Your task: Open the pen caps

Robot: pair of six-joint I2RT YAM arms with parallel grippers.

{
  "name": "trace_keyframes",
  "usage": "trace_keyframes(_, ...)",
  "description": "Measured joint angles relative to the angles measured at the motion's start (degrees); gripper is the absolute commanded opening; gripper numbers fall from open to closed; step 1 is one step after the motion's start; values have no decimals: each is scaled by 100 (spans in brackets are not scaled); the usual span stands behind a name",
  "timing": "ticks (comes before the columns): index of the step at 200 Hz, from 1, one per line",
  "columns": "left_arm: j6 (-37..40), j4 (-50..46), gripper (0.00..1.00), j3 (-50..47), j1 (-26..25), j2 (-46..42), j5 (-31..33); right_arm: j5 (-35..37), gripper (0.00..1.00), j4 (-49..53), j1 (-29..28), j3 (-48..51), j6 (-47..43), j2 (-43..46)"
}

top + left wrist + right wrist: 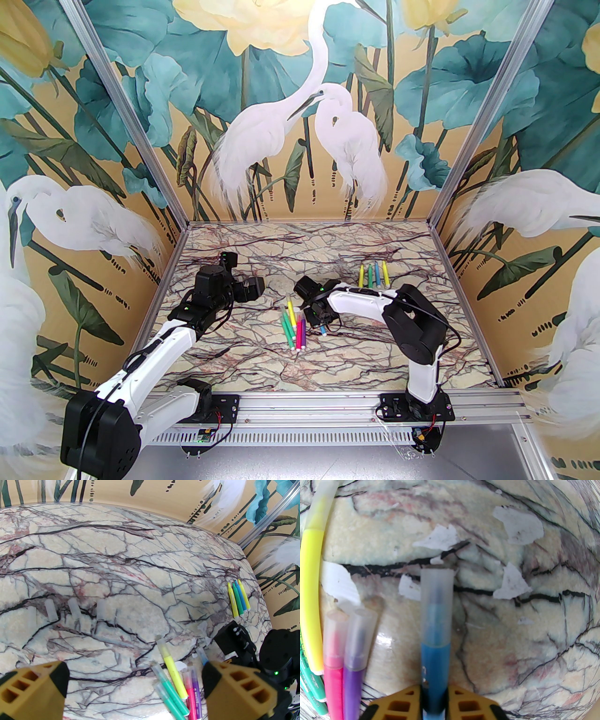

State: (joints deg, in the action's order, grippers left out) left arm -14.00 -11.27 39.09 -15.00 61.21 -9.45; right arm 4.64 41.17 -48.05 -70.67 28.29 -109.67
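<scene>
My right gripper point(434, 700) is shut on the barrel of a blue pen point(435, 665), low over the table, and its pale translucent pen cap point(436, 604) sits on the tip pointing away from the fingers. From above, that right gripper point(321, 323) stands just right of a cluster of capped pens point(293, 328) with green, yellow, pink and purple barrels. The pink pen point(332, 686) and purple pen point(352, 688) lie close on its left. My left gripper point(136, 675) is open and holds nothing, hovering left of the cluster point(255, 288). Several loose caps point(74, 607) lie in a row on the marble.
Several uncapped pens point(373, 274) lie side by side at the back right of the marble table point(234, 356), also seen from the left wrist point(238, 597). White torn patches point(518, 524) mark the surface near the blue pen. Painted walls enclose three sides.
</scene>
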Motion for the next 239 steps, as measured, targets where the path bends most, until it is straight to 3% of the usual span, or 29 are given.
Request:
trace_keyframes(19,-44,74,97,0,0,138,-142,15,5,-22,0,4,-2,7)
trace_keyframes(60,-363,334,95,-4,0,328,-422,24,0,-656,0,693,-11,608)
trace_keyframes(130,-986,1071,85,-4,-74,1128,-1801,-170,0,-2210,2,1672,-205,2253)
trace_keyframes(188,-1237,1593,77,505,-575,1746,-2876,-501,0,-2949,0,1836,-444,2490)
trace_keyframes(239,-1438,1893,72,778,-813,2094,-3152,-791,0,-3265,0,1840,-612,2730)
